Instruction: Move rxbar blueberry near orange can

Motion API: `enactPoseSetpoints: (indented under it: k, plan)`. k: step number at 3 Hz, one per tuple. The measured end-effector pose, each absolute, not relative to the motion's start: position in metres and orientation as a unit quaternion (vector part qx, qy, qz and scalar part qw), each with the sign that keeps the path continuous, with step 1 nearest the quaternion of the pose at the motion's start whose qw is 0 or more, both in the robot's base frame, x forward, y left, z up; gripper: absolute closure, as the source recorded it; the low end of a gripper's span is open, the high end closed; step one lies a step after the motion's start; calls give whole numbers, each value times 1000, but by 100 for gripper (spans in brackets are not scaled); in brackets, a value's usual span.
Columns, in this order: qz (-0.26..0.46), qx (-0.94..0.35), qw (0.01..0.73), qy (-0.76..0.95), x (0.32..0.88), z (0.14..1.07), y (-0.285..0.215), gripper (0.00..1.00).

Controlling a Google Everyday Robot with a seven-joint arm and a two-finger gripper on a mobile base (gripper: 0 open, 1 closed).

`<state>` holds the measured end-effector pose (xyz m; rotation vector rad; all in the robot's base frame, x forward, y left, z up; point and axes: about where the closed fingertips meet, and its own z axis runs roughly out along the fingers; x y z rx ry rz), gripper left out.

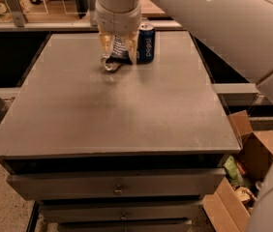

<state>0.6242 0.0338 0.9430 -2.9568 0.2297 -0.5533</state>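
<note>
We see little of the orange can (pixel 109 65). The claw (pixel 119 60) hangs in front of it and covers most of its body, so only a silvery end and a sliver of metal show at the claw's lower edge. The can seems to lie on its side on the far part of the worktop (pixel 127 110), though we cannot be sure. The arm (pixel 214 23) fills the upper right of the view and runs out of frame.

The claw is clenched on the rxbar blueberry (pixel 120 50), which stands upright between the two amber, see-through fingers (pixel 105 43). The bar's lower end is right at the can, but we cannot tell whether they touch. The bar is a dark wrapper with lines of white text that we cannot read. A dark blue Pepsi can (pixel 145 42) stands upright just beside the claw, toward the right of the view.
</note>
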Motion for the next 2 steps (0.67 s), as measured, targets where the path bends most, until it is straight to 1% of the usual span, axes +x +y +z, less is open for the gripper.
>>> enactPoseSetpoints:
  k: [1, 2]
  plan:
    - [-198, -973, 91, 68, 635, 973, 76, 100]
    - [-199, -973, 96, 63, 636, 972, 80, 100]
